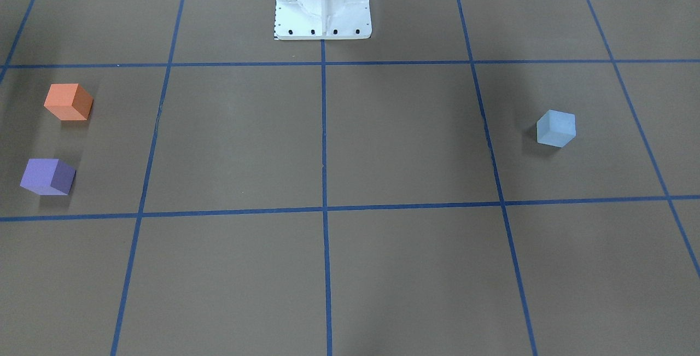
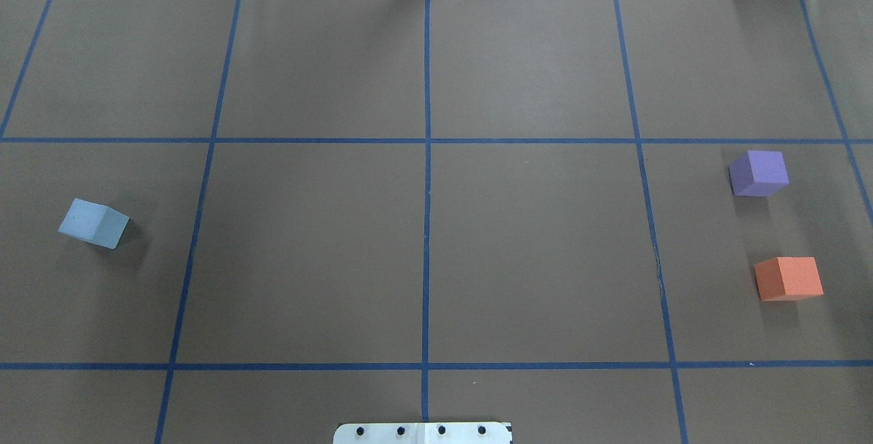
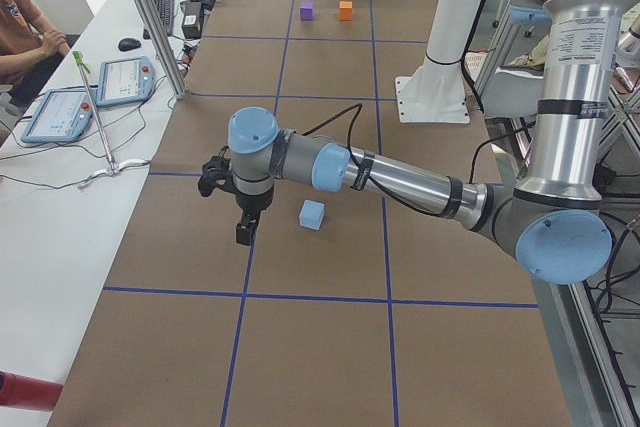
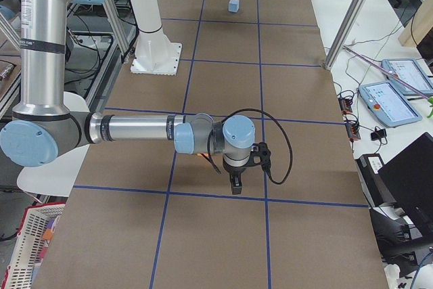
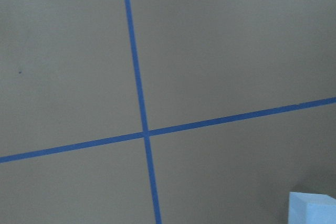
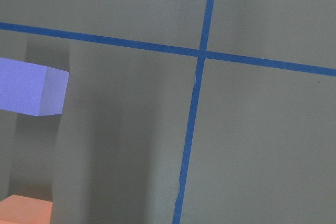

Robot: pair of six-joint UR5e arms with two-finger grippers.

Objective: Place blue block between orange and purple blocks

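The light blue block (image 2: 93,223) lies alone on the table's left side, but on the right in the front view (image 1: 556,128). The purple block (image 2: 758,172) and the orange block (image 2: 789,278) lie at the right edge with a gap between them. In the exterior left view my left gripper (image 3: 243,232) hangs above the table just beside the blue block (image 3: 312,214). In the exterior right view my right gripper (image 4: 235,186) hangs above the table near the orange and purple blocks, which the arm mostly hides there. I cannot tell whether either gripper is open or shut. The left wrist view shows a corner of the blue block (image 5: 312,208).
The brown table is marked with a blue tape grid (image 2: 427,140). The white robot base (image 1: 322,3) stands at the middle of the robot's side. The right wrist view shows the purple block (image 6: 31,90) and the orange block (image 6: 26,211) at its left edge.
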